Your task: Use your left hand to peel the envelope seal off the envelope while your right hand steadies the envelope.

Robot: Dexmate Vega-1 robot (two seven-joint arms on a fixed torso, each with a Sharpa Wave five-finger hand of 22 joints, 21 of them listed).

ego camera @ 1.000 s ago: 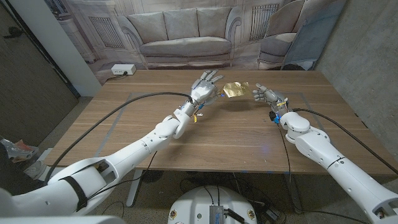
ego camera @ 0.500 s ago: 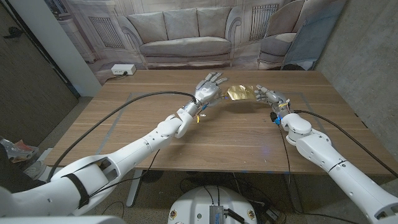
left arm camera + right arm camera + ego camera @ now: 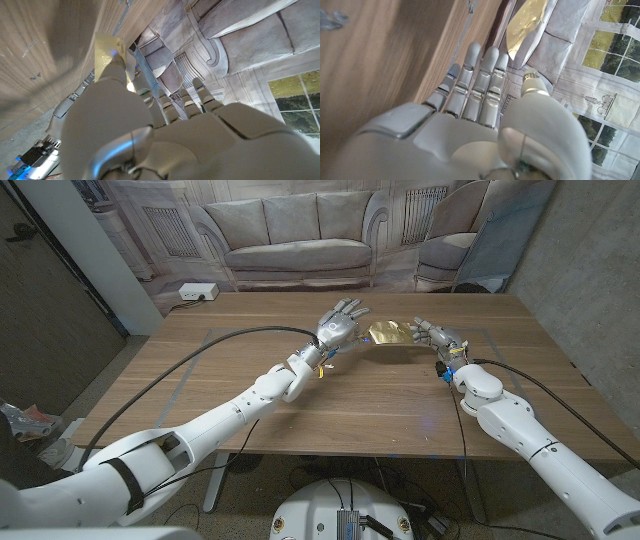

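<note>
1 envelope (image 3: 386, 334); 2 hands flanking it

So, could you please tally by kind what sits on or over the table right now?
Gold envelope: 1
Robot hands: 2, left hand and right hand
White power strip at the far left edge: 1
Total: 4

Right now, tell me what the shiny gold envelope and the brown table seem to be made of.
Shiny gold envelope: probably metallic foil or foil-coated paper, glossy. It catches bright highlights and looks crinkled. The right wrist view shows the same yellow sheen.

Brown table: wood or wood-look laminate, matte. Straight grain lines run along it with hardly any glare. Solid wood or veneer cannot be told.
</note>
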